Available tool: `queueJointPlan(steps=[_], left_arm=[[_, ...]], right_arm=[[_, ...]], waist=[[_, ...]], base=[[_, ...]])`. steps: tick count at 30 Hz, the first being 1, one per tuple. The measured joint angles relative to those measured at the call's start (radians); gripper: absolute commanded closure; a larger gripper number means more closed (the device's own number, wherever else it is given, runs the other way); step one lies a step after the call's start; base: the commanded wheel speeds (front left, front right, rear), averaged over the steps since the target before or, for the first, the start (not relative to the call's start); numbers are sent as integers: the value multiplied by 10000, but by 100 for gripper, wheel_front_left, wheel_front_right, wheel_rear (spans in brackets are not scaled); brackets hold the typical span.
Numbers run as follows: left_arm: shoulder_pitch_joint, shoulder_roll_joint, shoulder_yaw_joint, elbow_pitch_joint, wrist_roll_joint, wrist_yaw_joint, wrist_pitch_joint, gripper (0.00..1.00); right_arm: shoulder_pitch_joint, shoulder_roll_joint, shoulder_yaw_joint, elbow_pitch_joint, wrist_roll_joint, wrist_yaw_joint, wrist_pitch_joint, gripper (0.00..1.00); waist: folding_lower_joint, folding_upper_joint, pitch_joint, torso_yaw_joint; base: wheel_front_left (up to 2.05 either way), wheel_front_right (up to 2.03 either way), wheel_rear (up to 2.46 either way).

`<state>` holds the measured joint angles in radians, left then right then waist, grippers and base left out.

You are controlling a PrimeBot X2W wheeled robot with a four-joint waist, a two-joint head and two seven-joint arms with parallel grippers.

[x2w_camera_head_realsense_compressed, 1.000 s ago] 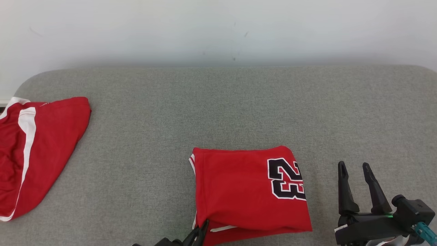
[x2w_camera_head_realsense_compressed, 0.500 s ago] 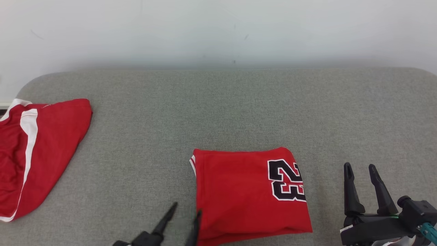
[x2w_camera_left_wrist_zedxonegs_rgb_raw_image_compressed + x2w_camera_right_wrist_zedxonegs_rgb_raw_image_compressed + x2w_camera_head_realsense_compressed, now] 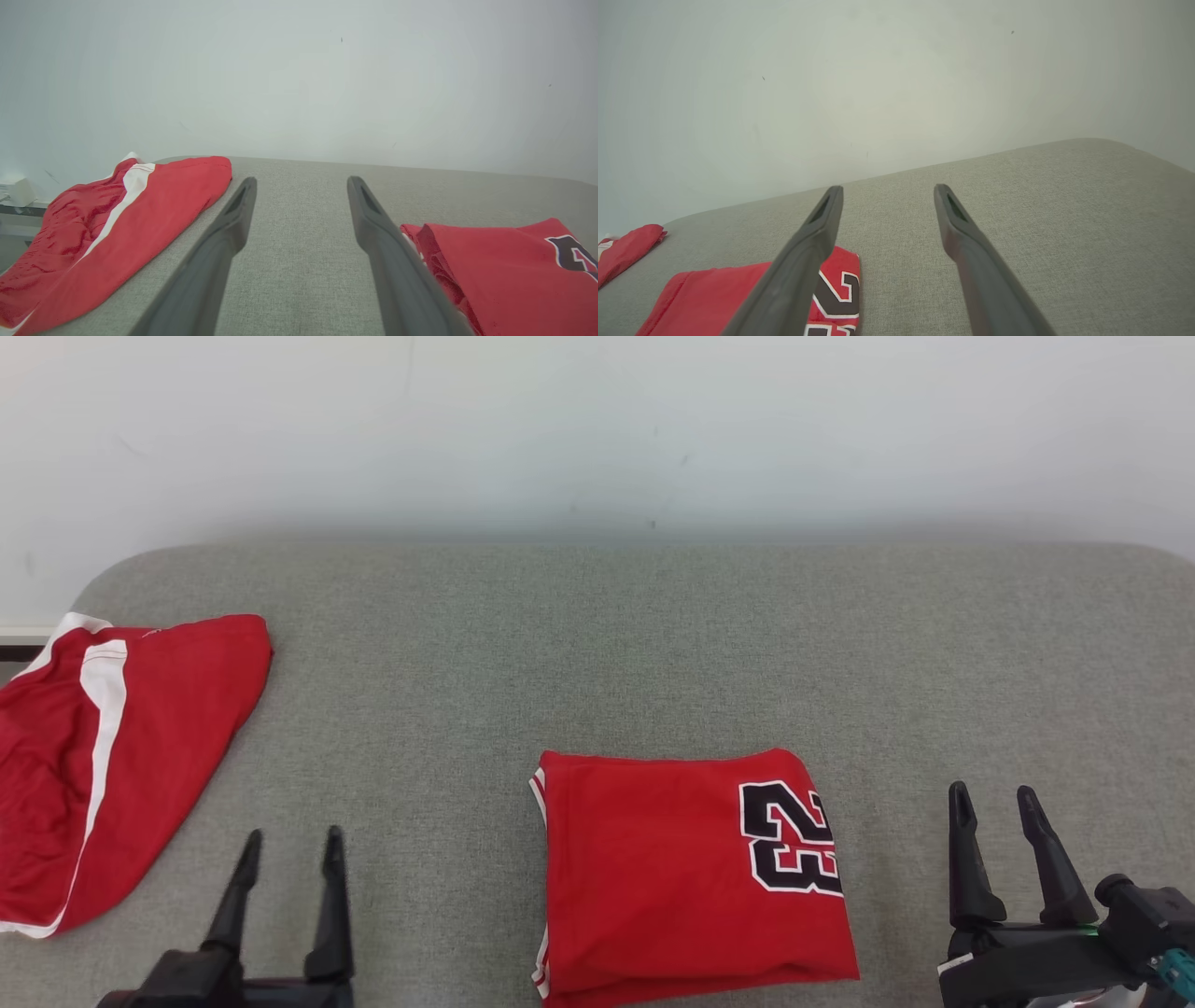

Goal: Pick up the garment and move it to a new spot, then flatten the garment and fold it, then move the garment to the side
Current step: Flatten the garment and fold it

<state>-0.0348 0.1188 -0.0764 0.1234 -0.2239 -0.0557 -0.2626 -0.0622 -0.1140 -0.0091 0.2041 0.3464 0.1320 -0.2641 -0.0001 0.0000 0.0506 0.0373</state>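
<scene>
We look down on what appears to be a robotics test room rather than a home. A grey fabric-covered worktop (image 3: 597, 644) with rounded corners stands against a plain white wall (image 3: 597, 429) flecked with a few small scuffs. The left pincer (image 3: 292, 837) and the right pincer (image 3: 992, 793), each a pair of long dark fingers, rise from the bottom edge of the head view, marking this as a machine's workplace. Two red sports garments lie on the cloth: a folded jersey (image 3: 672, 877) numbered 23, and a white-striped piece (image 3: 140, 728) at the far left. What kind of building this is, we cannot tell.
</scene>
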Motion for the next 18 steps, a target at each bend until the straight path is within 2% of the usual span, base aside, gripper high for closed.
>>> queueJointPlan(steps=[7, 18], left_arm=[[287, -44, 986, -121, 280, -107, 0, 0], [552, -219, 1170, 123, 658, -416, 0, 0]], right_arm=[[128, -174, -13, 25, -199, 0, 0, 0], [535, -197, 174, 127, -656, 0, 0, 0]], waist=[[0, 0, -155, -9], [0, 0, -541, -95]], base=[[0, 0, 0], [0, 0, 0]])
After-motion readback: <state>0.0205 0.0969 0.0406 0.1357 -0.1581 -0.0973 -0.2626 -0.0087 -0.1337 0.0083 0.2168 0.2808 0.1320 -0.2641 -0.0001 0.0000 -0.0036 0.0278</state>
